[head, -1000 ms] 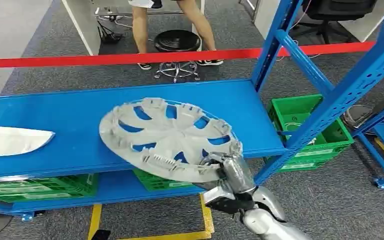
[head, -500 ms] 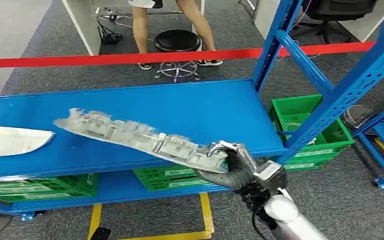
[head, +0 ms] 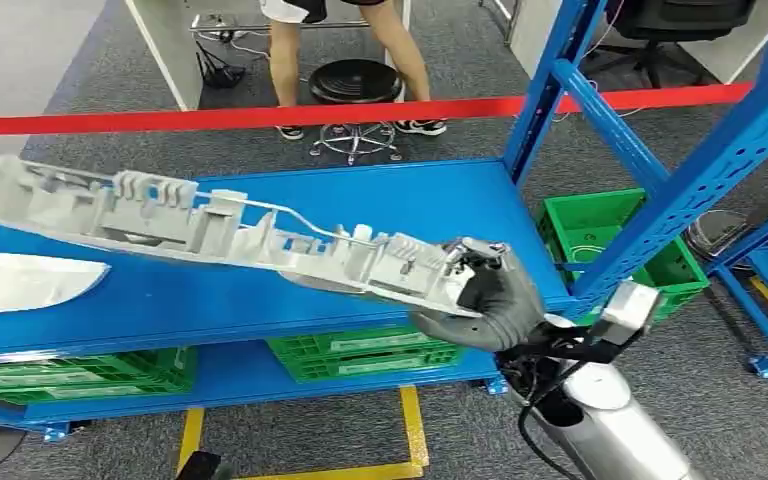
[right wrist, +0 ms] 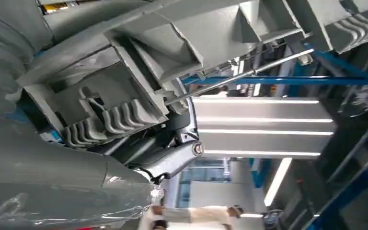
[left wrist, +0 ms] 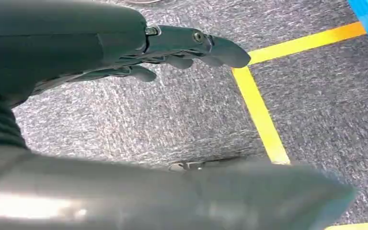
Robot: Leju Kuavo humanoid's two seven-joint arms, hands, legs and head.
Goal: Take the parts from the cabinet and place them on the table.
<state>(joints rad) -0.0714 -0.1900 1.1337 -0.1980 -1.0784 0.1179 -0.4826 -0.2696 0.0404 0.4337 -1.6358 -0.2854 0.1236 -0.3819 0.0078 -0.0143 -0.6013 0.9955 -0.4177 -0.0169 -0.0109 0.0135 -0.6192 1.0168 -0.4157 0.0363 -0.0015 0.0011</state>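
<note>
Blue shelf (head: 360, 215): right hand (head: 490, 295) grips hubcap (head: 210, 235).

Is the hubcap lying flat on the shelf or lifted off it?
Lifted off. The right hand grips the hubcap by its rim, underside clips facing up, above the blue shelf.

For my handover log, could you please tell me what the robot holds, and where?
The right hand grips the grey plastic wheel cover by its rim.
</note>
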